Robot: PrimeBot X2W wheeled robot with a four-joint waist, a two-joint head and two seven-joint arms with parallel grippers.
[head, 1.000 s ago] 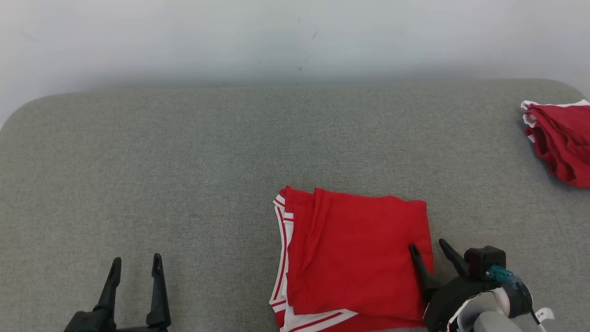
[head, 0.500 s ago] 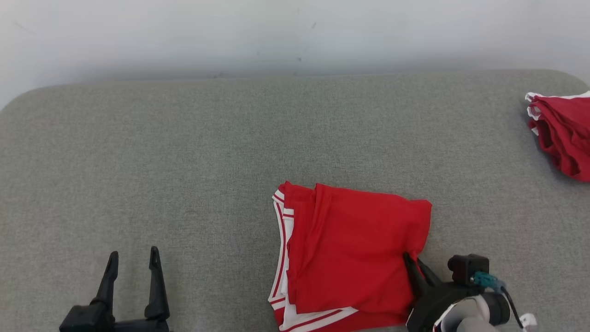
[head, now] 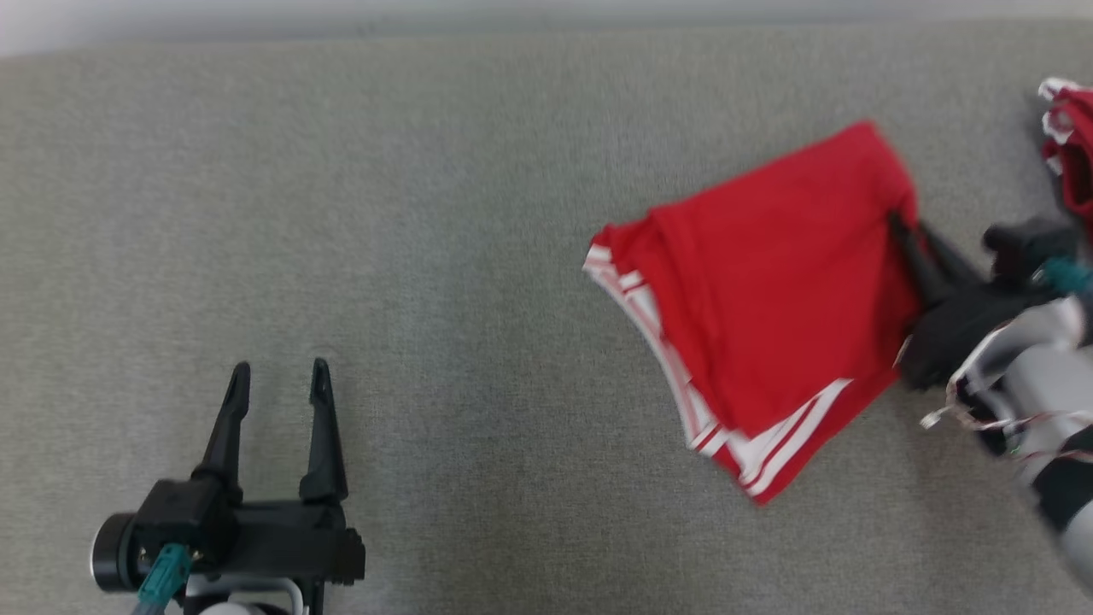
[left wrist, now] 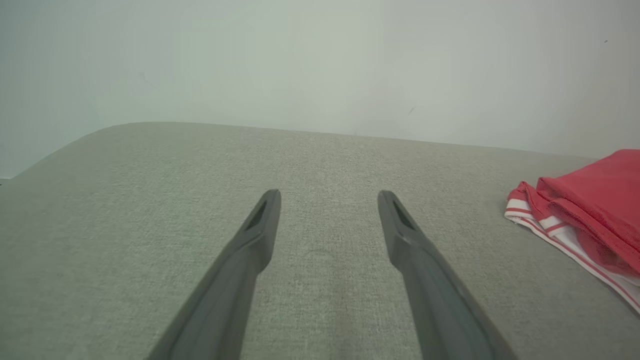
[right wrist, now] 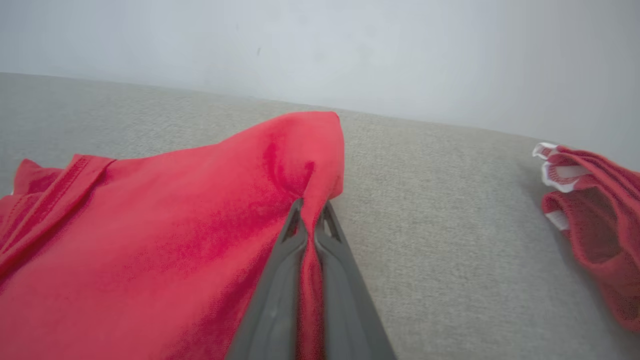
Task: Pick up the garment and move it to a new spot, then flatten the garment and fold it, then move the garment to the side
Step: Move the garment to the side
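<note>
The red garment (head: pixel 768 282) is soft, matt cloth. The surface (head: pixel 384 213) is grey woven cloth and looks a bit rough. The left pincer (head: pixel 277 376) and right pincer (right wrist: pixel 311 205) look like dark, smooth, matt plastic. The far wall (left wrist: pixel 300 65) is pale and smooth.

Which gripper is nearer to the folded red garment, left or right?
Right. The right gripper is shut on the right edge of the folded red garment; the left gripper stands open, well to its left, not touching it.
</note>
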